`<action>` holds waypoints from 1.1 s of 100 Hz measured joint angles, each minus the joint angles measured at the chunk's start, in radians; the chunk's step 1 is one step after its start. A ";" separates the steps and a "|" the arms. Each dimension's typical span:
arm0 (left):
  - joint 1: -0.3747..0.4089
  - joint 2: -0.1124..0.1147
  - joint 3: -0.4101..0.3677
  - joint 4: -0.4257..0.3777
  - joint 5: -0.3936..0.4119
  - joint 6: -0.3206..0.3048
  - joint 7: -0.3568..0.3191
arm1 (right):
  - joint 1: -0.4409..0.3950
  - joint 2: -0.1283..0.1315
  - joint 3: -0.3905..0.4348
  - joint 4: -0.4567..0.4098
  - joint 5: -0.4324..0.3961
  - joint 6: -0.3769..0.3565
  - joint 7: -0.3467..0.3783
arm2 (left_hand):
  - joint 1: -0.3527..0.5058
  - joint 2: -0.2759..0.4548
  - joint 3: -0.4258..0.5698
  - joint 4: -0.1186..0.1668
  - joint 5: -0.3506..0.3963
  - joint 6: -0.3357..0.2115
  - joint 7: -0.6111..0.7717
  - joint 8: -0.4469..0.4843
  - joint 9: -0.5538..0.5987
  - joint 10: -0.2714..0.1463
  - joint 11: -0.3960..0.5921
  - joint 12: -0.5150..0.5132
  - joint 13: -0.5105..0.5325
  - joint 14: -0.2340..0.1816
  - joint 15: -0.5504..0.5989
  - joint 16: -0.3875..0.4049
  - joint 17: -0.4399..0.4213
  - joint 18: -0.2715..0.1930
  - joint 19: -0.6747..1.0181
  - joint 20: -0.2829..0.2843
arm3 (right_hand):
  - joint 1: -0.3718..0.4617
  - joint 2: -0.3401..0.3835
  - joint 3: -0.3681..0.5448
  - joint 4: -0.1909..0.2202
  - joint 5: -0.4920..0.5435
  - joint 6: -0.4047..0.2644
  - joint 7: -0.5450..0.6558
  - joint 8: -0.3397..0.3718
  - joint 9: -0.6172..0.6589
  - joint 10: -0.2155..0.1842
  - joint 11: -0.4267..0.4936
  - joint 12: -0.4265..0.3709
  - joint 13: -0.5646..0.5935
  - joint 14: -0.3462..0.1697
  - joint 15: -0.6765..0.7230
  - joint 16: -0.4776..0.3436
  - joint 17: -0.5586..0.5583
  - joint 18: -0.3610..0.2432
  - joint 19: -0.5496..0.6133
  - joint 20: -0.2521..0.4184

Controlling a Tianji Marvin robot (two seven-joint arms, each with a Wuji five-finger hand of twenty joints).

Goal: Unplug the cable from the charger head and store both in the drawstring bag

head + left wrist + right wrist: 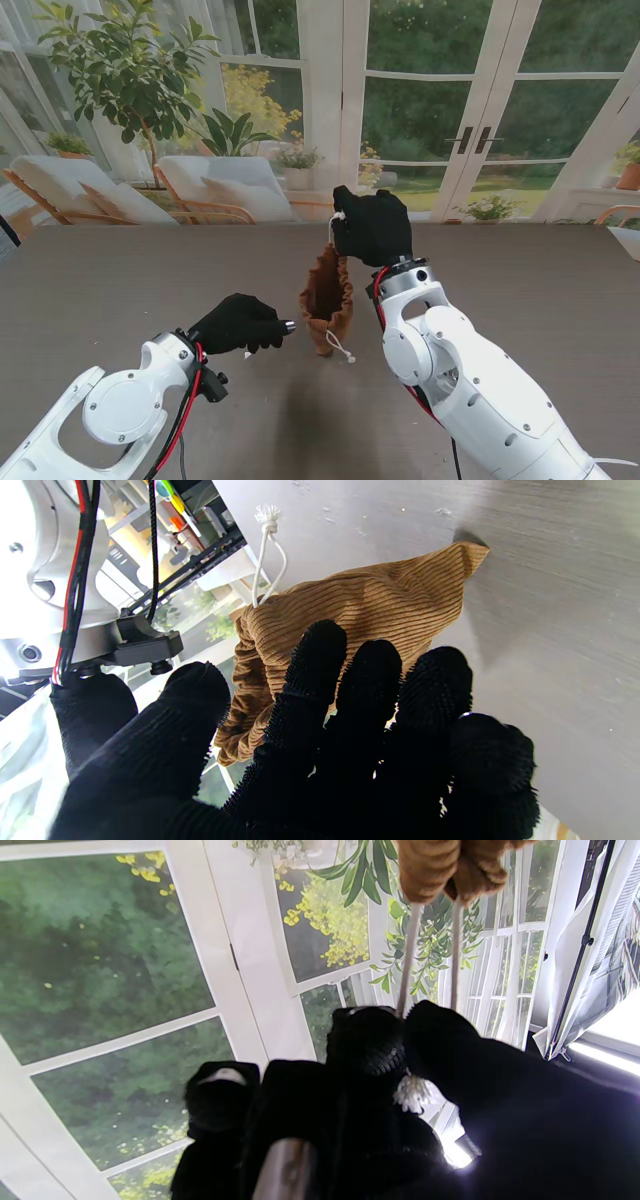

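Centrally, bag (pixel 327 297): brown corduroy, hung from its white cord (pixel 407 960), base hanging above the worktop (pixel 120 280). Right hand (pixel 372 226): raised at far centre, fingers pinched on that cord. Left hand (pixel 238 322): near left of the bag, fingers curled; grip contents could not be told.

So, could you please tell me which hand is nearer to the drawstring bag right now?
The right. The right hand pinches the cord at the top of the drawstring bag, holding it up, while the left hand sits beside the bag on its left, apart from it.
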 measured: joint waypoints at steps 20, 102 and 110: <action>-0.021 0.003 0.030 0.024 -0.017 0.009 -0.021 | -0.019 0.005 0.025 -0.030 0.030 -0.019 0.066 | 0.001 0.000 0.001 0.000 0.000 0.000 -0.010 -0.008 0.000 0.000 -0.014 -0.024 -0.016 0.001 -0.023 -0.006 -0.014 -0.001 -0.002 0.000 | 0.000 0.000 0.000 0.000 0.000 0.000 -0.003 0.010 0.000 0.000 0.000 0.000 0.000 0.000 0.001 0.001 0.000 0.000 0.004 0.000; -0.094 -0.008 0.137 0.105 0.012 -0.007 0.057 | -0.056 0.037 0.050 -0.197 0.031 0.149 0.304 | 0.151 -0.059 -0.014 0.003 -0.127 -0.090 0.034 -0.102 -0.116 -0.019 -0.036 -0.049 -0.101 -0.022 -0.054 -0.007 -0.078 -0.065 -0.029 -0.012 | 0.003 -0.014 0.000 0.000 0.022 0.010 -0.041 0.037 0.000 0.000 0.003 0.002 0.000 0.000 0.009 0.010 0.000 0.000 0.012 0.000; -0.109 -0.012 0.154 0.122 0.018 -0.011 0.086 | -0.058 0.037 0.048 -0.204 0.026 0.158 0.308 | 0.150 -0.068 -0.014 0.003 -0.127 -0.090 0.040 -0.102 -0.116 -0.019 -0.028 -0.045 -0.101 -0.023 -0.054 -0.007 -0.078 -0.068 -0.029 -0.012 | 0.003 -0.014 0.000 0.000 0.022 0.011 -0.042 0.041 0.000 0.000 0.003 0.002 0.000 0.000 0.009 0.010 0.000 0.000 0.012 0.000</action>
